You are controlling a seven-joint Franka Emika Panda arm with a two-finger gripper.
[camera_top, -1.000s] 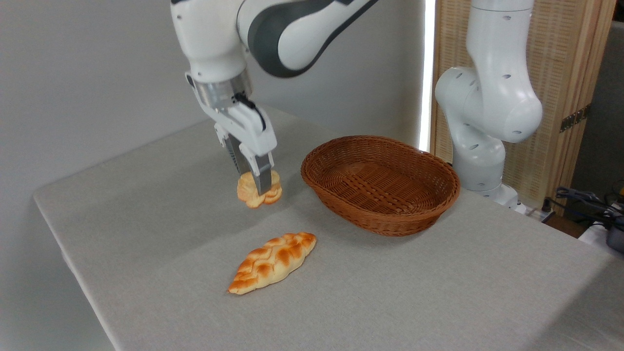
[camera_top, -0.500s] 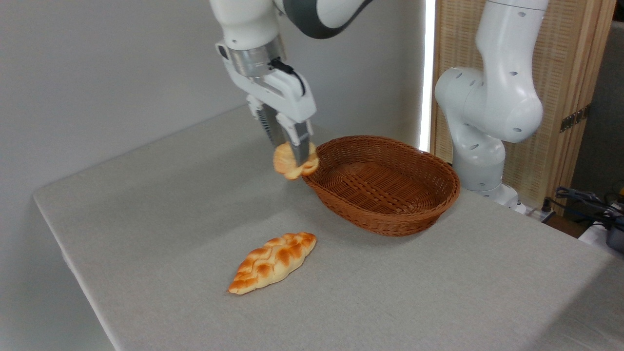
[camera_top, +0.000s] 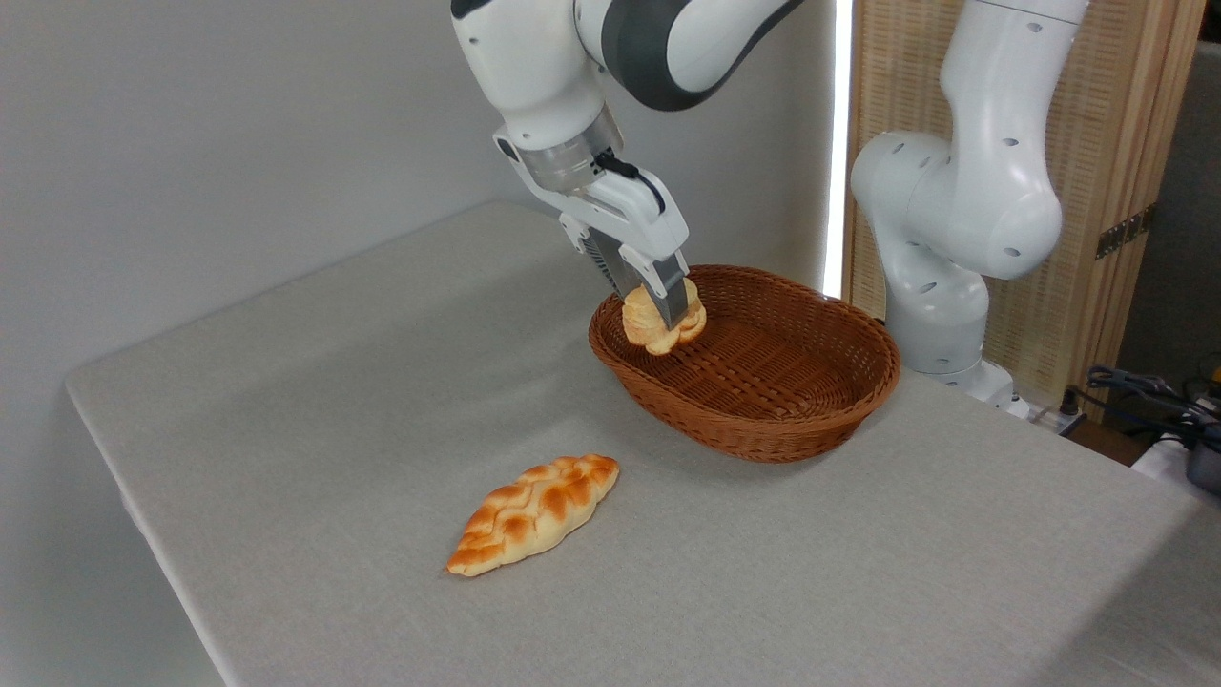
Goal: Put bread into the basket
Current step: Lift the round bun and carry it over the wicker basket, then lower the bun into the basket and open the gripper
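Centre frame, we see the pincer [camera_top: 660, 310] clenched on the bread [camera_top: 662, 325], bun held just above the basket [camera_top: 820, 401] near its left rim, braided loaf [camera_top: 532, 513] lower left on the tabletop [camera_top: 315, 401].

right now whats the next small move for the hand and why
Probably ease down a little, then open. The hand is shut on the bun, which hangs inside the left end of the basket, seemingly just above its woven floor.
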